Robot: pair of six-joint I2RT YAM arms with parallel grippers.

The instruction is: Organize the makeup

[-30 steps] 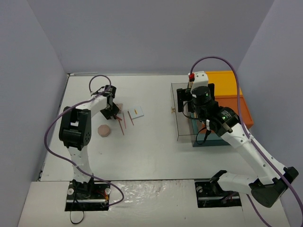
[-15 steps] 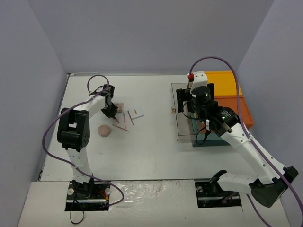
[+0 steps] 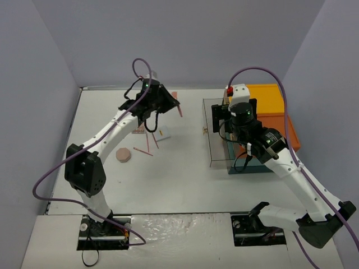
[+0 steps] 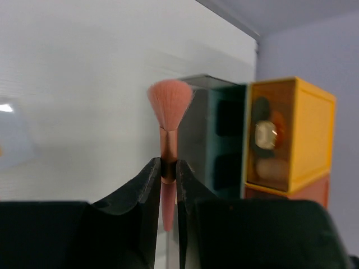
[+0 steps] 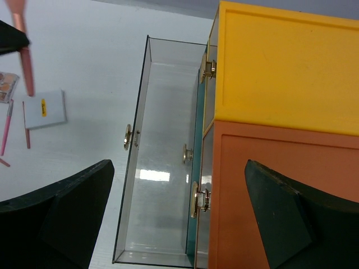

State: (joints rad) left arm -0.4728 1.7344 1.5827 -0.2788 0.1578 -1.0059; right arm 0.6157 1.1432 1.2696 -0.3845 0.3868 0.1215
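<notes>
1. Nearest the arm bases, a peach compact (image 3: 123, 154) lies flat on the table (image 3: 179, 185), left of centre.
2. Just beyond it lie thin red pencils (image 3: 143, 151), loose and at differing angles, apart from the compact.
3. Beyond the pencils lie a white card (image 3: 162, 133) and, to its left, a palette (image 3: 138, 130). The wrist view shows them near each other but not touching.
4. The left gripper (image 4: 167, 166) is raised above the table, between this cluster and the drawer (image 5: 162, 213). Its fingers pinch the handle of a pink brush (image 4: 168, 106), bristles pointing away from the wrist. The brush is off the table, touching only the fingers.
5. The right gripper (image 5: 178, 168) hangs over the clear drawer with its fingers spread wide and nothing between them.
6. The drawer stands pulled out from the box (image 3: 269, 106). Its floor shows no items in the right wrist view.
7. The box stands at the far right. Rounded items (image 4: 263, 134) show behind a panel in its yellow section; what they are cannot be told.
8. Progress, as a judgement: early. One item, the brush, is in transit toward the box. The compact, pencils, card and palette remain on the table to be stowed.
</notes>
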